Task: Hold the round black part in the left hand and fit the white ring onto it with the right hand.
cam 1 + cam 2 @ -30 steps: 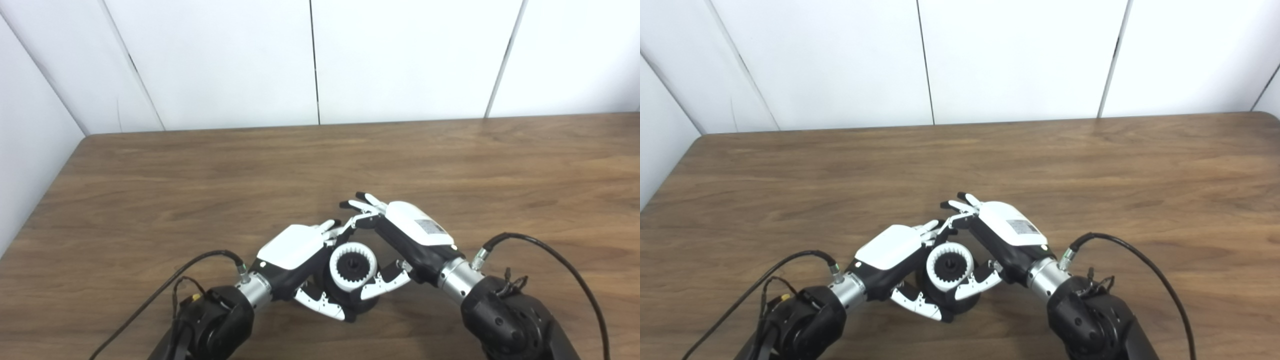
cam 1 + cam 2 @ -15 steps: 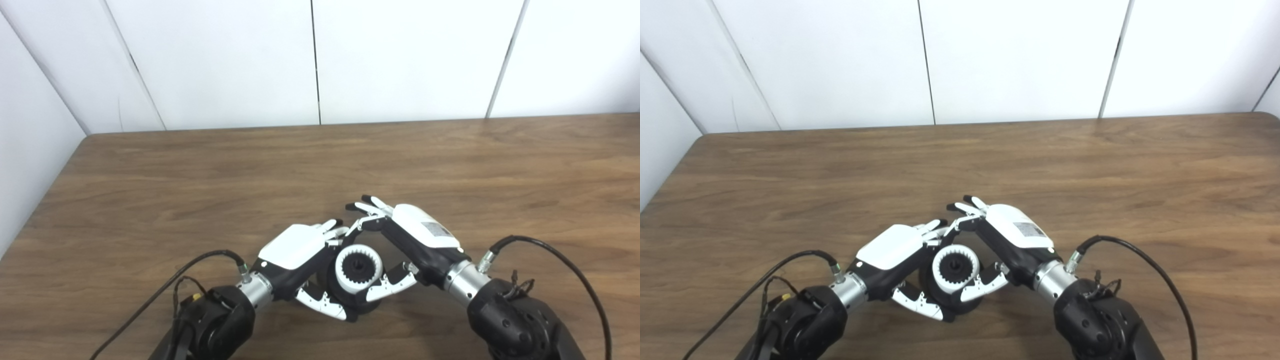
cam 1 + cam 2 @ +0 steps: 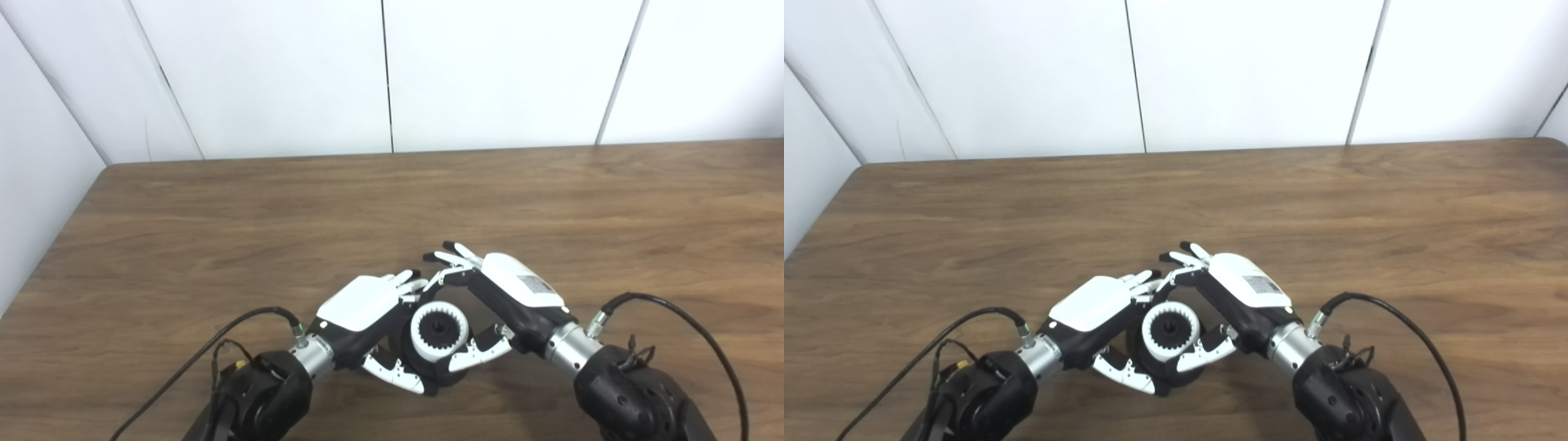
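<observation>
- The white ring (image 3: 439,331), toothed inside, sits on the round black part (image 3: 436,377), near the table's (image 3: 184,233) front edge, between both hands.
- The left hand (image 3: 367,318) curls around the black part from the ring's left, its thumb under the part.
- The right hand (image 3: 499,306) is at the ring's right: its thumb rests by the ring's lower rim, its fingers (image 3: 450,260) arch beyond the ring; whether it grips, I cannot tell.

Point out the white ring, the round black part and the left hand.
white ring (image 3: 420,331), left eye view, toothed left rim.
round black part (image 3: 438,326), left eye view, hub inside the ring.
left hand (image 3: 361,303), left eye view, white back cover.
</observation>
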Robot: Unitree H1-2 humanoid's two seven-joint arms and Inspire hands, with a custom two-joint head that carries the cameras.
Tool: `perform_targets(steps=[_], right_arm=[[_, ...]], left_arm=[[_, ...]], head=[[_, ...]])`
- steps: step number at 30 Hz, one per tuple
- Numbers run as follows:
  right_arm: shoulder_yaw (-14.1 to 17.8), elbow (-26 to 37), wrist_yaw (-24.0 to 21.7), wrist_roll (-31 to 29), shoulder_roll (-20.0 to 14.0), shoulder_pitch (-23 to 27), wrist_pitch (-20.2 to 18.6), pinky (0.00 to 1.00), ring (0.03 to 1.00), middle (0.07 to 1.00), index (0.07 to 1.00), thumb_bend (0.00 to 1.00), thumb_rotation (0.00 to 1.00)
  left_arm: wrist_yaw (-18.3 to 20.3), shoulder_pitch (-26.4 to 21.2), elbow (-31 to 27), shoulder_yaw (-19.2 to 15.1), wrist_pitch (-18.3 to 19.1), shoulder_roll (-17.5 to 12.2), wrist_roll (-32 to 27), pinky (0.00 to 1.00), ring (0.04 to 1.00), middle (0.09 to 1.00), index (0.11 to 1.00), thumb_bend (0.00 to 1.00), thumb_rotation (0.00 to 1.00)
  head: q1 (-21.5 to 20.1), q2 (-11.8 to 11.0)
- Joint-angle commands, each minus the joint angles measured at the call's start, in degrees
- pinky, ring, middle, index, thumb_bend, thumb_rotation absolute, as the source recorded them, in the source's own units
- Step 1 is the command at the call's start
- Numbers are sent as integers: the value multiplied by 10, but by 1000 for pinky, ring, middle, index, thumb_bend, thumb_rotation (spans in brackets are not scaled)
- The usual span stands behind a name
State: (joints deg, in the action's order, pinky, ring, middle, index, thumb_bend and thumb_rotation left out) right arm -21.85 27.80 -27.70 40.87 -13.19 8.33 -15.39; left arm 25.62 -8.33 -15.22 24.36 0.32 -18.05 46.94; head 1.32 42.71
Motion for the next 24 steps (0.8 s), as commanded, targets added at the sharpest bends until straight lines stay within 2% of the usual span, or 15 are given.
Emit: perform_targets(steps=[1,4,9,14,19,24], right_arm=[[4,1,0,7,-8,5,5,945,1000,912,644,638,317],[5,1,-1,7,-8,6,4,944,1000,911,714,700,391],[7,1,-5,6,-6,6,1,947,1000,914,718,714,405],[9,3,-6,5,-5,6,0,943,1000,927,745,732,446],[13,5,-3,3,-2,6,-1,927,1000,937,776,759,464],[18,7,-2,-1,3,5,-6,903,1000,949,801,789,485]], left_arm=[[2,-6,-17,-2,-5,-5,-2,955,1000,958,724,877,536],[4,-7,-17,-2,-4,-4,-1,959,1000,962,726,877,543],[2,-7,-15,-2,-4,-4,-1,940,1000,961,728,891,537],[5,-8,-15,-3,0,-3,-1,985,1000,965,730,931,543],[8,-8,-18,-4,3,-3,-2,966,1000,964,732,940,542],[3,-9,-16,-1,-3,-7,3,998,1000,960,736,945,562]], head=[[1,1],[1,0],[1,0],[2,1],[2,1],[3,-1]])
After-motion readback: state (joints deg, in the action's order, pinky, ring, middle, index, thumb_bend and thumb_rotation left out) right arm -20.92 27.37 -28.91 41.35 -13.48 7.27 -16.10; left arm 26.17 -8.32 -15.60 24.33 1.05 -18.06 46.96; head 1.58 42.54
